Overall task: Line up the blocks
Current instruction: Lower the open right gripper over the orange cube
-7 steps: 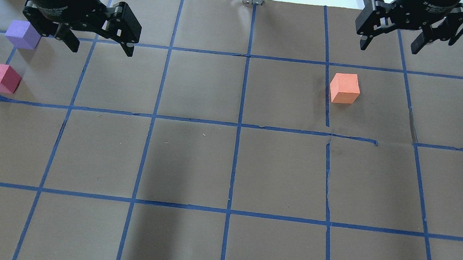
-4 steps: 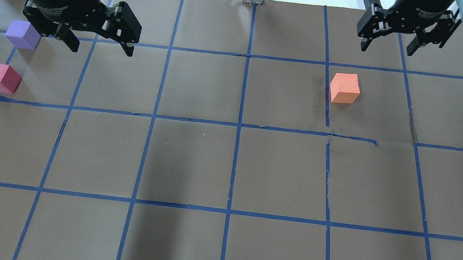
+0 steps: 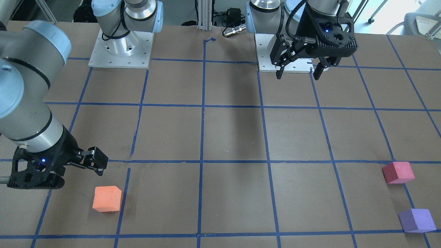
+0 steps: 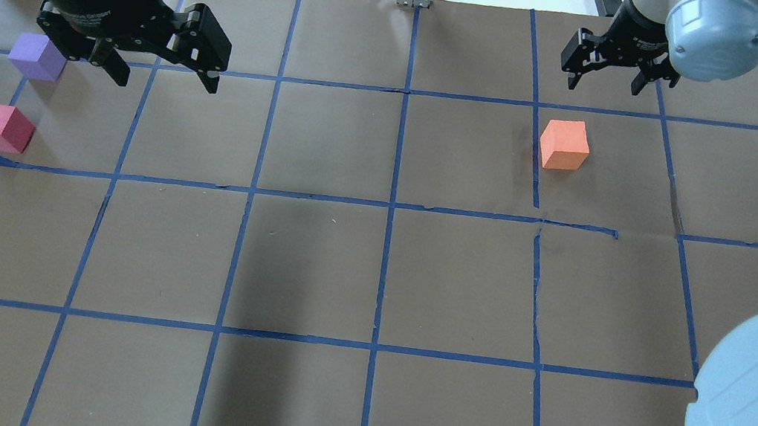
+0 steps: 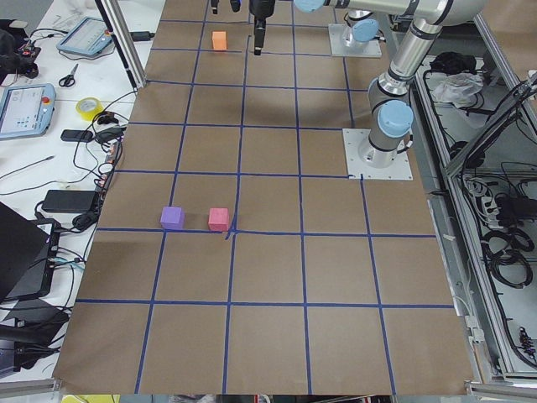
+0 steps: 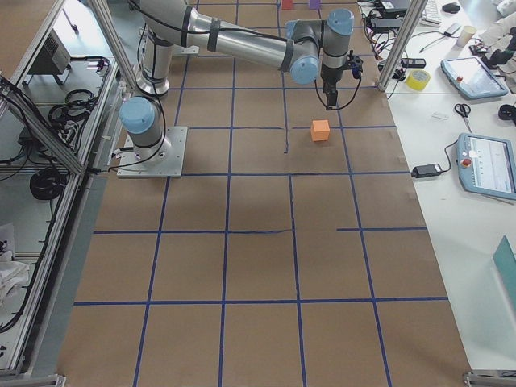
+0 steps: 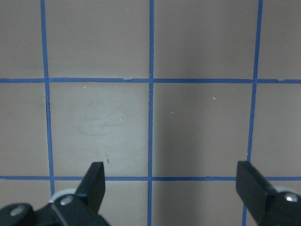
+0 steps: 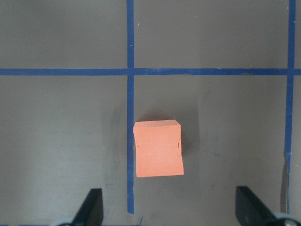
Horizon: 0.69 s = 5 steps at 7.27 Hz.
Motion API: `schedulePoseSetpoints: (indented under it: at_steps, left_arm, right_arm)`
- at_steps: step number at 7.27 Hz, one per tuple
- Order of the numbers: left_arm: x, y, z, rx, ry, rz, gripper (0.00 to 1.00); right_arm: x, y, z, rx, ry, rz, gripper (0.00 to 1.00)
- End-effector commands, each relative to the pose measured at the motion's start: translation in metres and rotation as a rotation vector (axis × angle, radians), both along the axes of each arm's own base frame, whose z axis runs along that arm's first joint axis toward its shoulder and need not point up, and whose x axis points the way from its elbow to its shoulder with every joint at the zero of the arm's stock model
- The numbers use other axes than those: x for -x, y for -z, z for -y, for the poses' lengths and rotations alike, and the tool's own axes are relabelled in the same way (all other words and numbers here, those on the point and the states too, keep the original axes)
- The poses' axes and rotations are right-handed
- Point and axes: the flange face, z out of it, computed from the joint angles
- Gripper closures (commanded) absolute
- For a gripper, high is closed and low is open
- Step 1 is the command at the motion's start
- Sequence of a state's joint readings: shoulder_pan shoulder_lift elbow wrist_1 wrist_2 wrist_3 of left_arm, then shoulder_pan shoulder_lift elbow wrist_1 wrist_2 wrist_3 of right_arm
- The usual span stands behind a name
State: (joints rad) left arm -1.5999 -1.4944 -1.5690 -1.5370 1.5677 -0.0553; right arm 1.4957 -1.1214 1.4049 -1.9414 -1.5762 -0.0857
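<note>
On my left, the nearest block is the red one [image 4: 1,128]. It sits flat on the bench [image 4: 310,270], just beyond a crossing of blue tape lines [image 4: 381,273]. A little farther out on the same side is the purple block [image 4: 38,57], apart from the red one and lined up with it front to back.

My left claw [image 4: 165,83] hangs well above the bench on that side. Its fingers are spread wide and hold nothing. Its wrist camera shows only brown paper and tape lines between the two fingertips [image 7: 96,174]. It touches neither block.

Over on my right, about as far out as the purple block, is the orange block [image 4: 564,144]. It is well apart from the other two. It sits square on the bench just beside the right edge of a tape line that ends a little nearer to me.

My right claw [image 4: 602,87] is held above the bench, roughly over the orange block. It is wide open and grips nothing. Its wrist camera shows the orange block [image 8: 158,149] below, within the span of the fingers and clear of both.
</note>
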Motion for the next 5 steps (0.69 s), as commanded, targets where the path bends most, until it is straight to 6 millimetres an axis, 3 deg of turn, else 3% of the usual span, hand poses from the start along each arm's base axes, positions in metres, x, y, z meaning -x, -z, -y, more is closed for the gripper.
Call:
schedulePoseSetpoints:
  at_steps: [1,5]
  left_arm:
    - [-0.001,0.000,0.000,0.000,-0.001,0.000,0.00]
    - [-0.002,-0.001,0.000,0.000,0.000,0.003,0.00]
  right_arm:
    - [0.003,0.023,0.008,-0.017,-0.001,-0.027,0.00]
    - [0.003,0.059,0.019,-0.026,-0.004,-0.025,0.00]
